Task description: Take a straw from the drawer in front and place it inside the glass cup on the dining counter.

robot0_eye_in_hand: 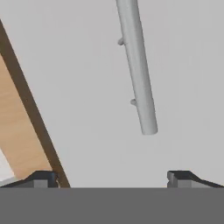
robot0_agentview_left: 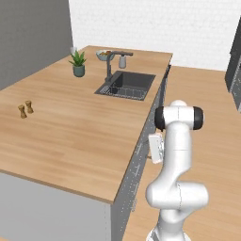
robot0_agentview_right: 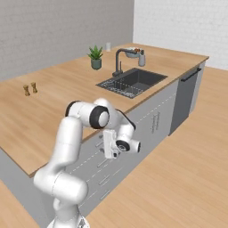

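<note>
gripper point(robot0_eye_in_hand: 113, 177) spread wide, empty, facing closed drawer point(robot0_eye_in_hand: 87, 109); advise centring jaws round handle point(robot0_eye_in_hand: 138, 70) bar before clamping & pulling straight.

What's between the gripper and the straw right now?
The closed drawer itself: the straw must be inside, out of sight. The open gripper faces the grey front, with its bar handle just ahead and nothing between gripper and handle. The drawer likely has to be pulled open first.
</note>
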Robot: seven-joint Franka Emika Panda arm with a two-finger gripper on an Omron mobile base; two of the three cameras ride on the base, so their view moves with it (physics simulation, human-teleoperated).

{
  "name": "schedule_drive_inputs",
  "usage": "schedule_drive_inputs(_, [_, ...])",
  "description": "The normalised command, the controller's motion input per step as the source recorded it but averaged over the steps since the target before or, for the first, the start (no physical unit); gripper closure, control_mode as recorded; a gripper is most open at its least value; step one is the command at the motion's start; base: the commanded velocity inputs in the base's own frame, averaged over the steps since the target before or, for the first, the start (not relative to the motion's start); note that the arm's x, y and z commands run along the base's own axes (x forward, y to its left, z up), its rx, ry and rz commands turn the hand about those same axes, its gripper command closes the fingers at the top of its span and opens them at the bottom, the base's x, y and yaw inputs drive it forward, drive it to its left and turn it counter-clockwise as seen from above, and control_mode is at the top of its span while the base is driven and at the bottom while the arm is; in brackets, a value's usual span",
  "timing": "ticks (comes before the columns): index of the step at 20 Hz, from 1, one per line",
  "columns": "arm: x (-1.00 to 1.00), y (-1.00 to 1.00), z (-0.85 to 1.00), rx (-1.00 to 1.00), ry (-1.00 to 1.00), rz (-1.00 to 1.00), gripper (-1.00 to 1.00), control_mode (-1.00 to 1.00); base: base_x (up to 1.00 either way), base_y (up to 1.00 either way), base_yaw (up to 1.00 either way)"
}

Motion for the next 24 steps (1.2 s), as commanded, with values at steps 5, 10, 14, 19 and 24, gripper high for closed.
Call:
schedule_drive_inputs(5, [0.42,0.01,-0.25,0.04,0.0,0.0,-1.0,-1.0,0.0,0.0,0.0])
schedule_drive_inputs(10, [0.32,0.09,-0.3,0.0,0.0,0.0,-1.0,-1.0,0.0,0.0,0.0])
schedule_drive_inputs(14, [0.26,0.13,-0.3,0.0,0.0,0.0,-1.0,-1.0,0.0,0.0,0.0])
schedule_drive_inputs(19, [0.21,0.2,-0.27,0.0,0.0,0.0,-1.0,-1.0,0.0,0.0,0.0])
schedule_drive_inputs(24, [0.24,0.1,-0.17,0.02,0.0,0.0,-1.0,-1.0,0.0,0.0,0.0])
